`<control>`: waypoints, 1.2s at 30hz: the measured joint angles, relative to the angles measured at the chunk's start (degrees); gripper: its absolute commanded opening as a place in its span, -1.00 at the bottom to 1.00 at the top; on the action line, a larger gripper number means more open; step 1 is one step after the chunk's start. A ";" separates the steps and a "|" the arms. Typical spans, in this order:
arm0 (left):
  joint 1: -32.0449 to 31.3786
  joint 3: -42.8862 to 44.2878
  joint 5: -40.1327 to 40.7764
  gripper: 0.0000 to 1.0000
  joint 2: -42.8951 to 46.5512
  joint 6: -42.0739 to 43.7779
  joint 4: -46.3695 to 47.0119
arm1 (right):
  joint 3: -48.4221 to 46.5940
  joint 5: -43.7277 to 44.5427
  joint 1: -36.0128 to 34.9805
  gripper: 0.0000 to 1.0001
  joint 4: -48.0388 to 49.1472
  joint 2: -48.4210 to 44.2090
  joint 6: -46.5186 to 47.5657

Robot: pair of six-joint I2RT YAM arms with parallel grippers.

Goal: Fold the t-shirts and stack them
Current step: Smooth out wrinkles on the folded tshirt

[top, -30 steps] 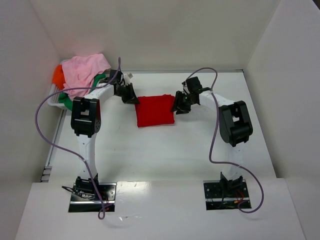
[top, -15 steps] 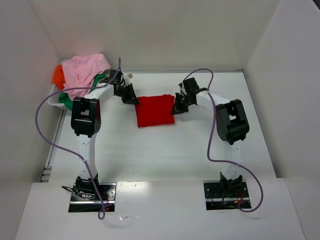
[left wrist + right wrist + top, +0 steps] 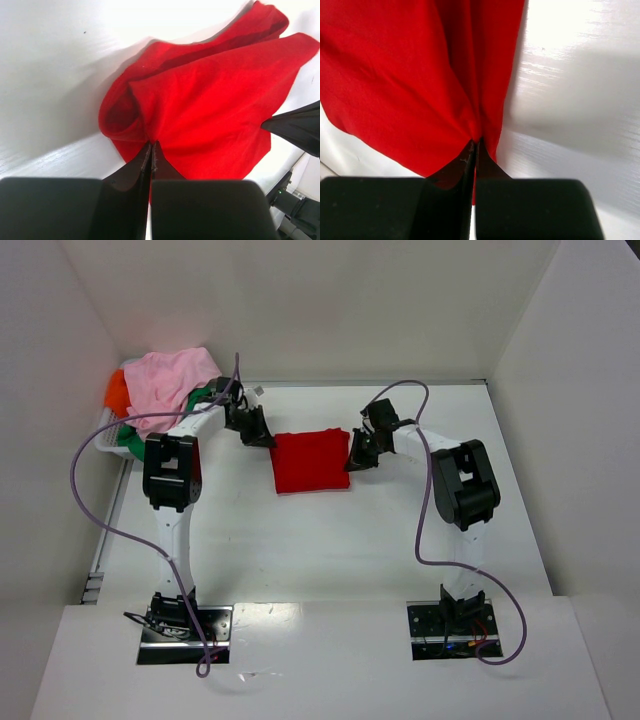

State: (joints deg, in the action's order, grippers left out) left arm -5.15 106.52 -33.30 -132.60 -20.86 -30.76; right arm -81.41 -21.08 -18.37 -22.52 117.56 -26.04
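A folded red t-shirt (image 3: pixel 310 461) lies in the middle of the white table. My left gripper (image 3: pixel 266 439) is shut on its left edge; the left wrist view shows the red cloth (image 3: pixel 210 100) pinched at the tips (image 3: pixel 151 145). My right gripper (image 3: pixel 354 462) is shut on the shirt's right edge, with the red fabric (image 3: pixel 410 85) puckered at its tips (image 3: pixel 475 141). A pink t-shirt (image 3: pixel 170 378) lies on top of a pile at the far left, over an orange t-shirt (image 3: pixel 117 392) and a green t-shirt (image 3: pixel 200 397).
The pile of shirts sits in a white basket (image 3: pixel 106 445) against the left wall. White walls enclose the table on three sides. Purple cables (image 3: pixel 428 510) loop from both arms.
The right gripper closed on the red shirt's right edge and shifted slightly down. The left gripper stayed shut on the left edge.
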 measured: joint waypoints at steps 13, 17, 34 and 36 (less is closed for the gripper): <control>0.81 0.00 -3.82 -0.28 -0.33 2.75 -1.60 | -0.46 1.33 0.04 0.00 -0.24 -0.09 0.15; 0.90 -0.92 -5.84 -0.26 0.13 2.93 -1.31 | -2.89 1.44 0.04 0.00 -0.66 -0.09 0.13; 0.85 -9.46 -11.21 -0.39 3.10 2.64 1.29 | -8.66 2.21 0.04 -0.41 -0.15 5.01 -0.09; 0.76 -9.46 -11.72 -0.58 3.13 2.54 1.77 | -8.76 2.01 0.04 -0.54 -0.15 5.90 -0.26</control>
State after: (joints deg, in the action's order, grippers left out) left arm -4.38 97.06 -45.01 -129.47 -18.33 -28.99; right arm -90.17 -19.07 -18.33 -22.68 123.46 -26.30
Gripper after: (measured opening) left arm 0.269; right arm 0.271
